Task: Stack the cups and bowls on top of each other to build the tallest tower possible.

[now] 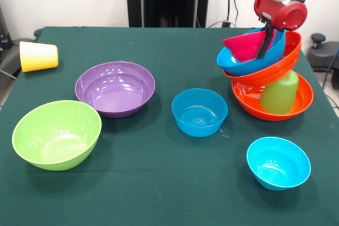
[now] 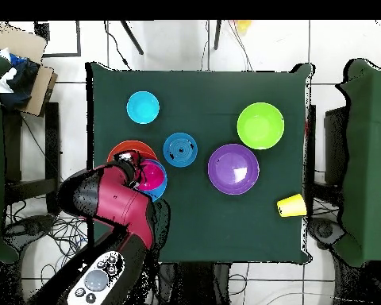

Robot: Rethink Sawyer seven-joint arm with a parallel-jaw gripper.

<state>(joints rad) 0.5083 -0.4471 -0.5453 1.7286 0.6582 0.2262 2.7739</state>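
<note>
Orange base: lower orange bowl sits upright on the tabletop at the right of the front view, carrying the tower.
Green cup: light green cup stands upside down inside the lower orange bowl.
Upper orange bowl: second orange bowl rests tilted on the green cup, leaning down toward picture left.
Blue bowl in tower: blue bowl is nested in the tilted orange bowl, tilted the same way.
Pink bowl: pink-red bowl lies tilted inside the blue bowl, topmost piece.
Gripper: gripper reaches down from the red wrist; dark fingers pinch the rim of the pink-red bowl.
Loose blue bowl: second blue bowl stands upright near table centre, just left of the tower.
Cyan bowl: small cyan bowl stands upright in front of the tower.
Purple bowl: purple bowl stands upright left of centre.
Lime bowl: lime green bowl stands upright near the purple bowl, on its front left.
Yellow cup: yellow cup lies on its side at the far left edge, well apart from the tower.
</note>
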